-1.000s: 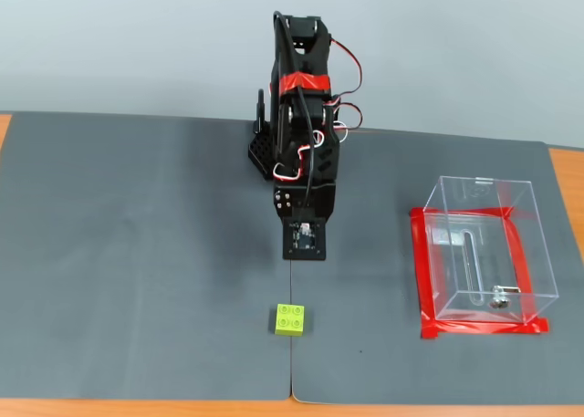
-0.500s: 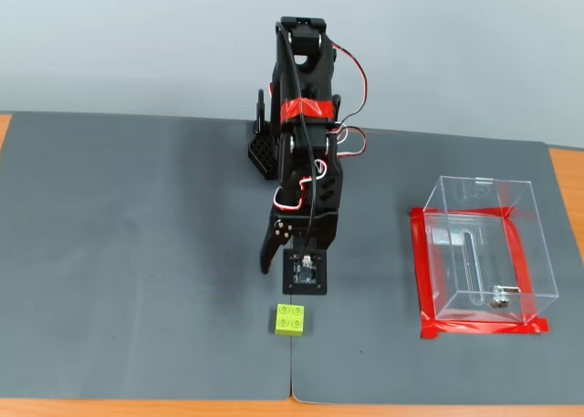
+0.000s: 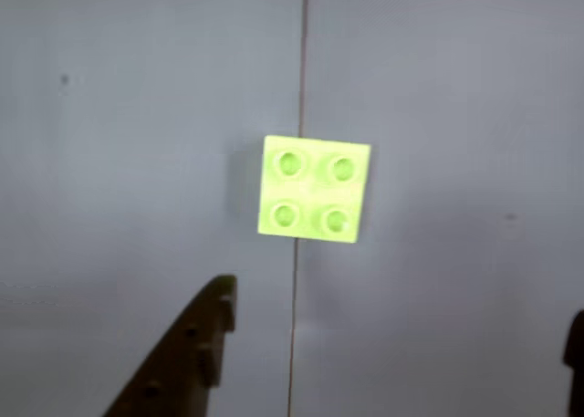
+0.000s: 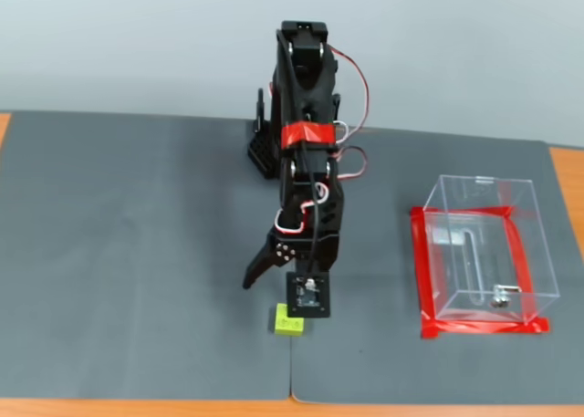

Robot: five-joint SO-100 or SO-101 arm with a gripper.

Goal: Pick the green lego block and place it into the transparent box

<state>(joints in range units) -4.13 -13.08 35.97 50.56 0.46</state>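
Observation:
The green lego block lies studs up on the grey mat, over the mat's seam, in the middle of the wrist view. In the fixed view the block sits near the front edge, just below the arm's wrist camera. My gripper is open and empty, one finger at the bottom left and the other at the right edge, both short of the block. In the fixed view the gripper hovers above the block. The transparent box stands to the right with red tape around its base, apart from the arm.
Two grey mats meet at a seam under the block. Orange table wood shows at the right and front edges. The arm's base stands at the back centre. A small metal piece lies inside the box.

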